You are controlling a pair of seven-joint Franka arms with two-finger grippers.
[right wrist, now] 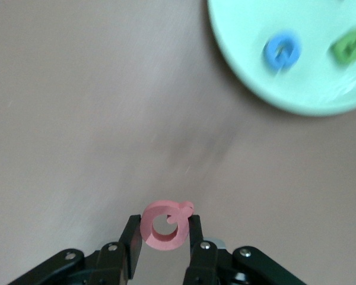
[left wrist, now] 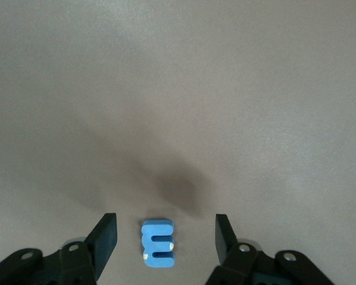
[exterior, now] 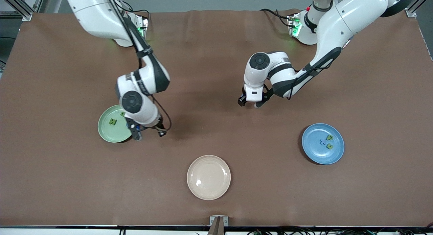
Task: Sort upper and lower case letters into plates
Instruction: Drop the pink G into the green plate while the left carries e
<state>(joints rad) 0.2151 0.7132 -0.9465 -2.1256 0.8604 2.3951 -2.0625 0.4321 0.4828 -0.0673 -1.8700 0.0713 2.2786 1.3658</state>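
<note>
a robotics lab: two white arms bolted to a brown-covered table (exterior: 216, 42), aluminium framing (exterior: 20, 5) at its corners.

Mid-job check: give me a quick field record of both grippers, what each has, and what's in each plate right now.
left gripper: open, straddling blue m on the table
right gripper: shut on red round letter, beside the light green plate
light green plate: green N, blue C, another green letter
blue plate: green p, blue x, green n
cream plate: no letters
</note>
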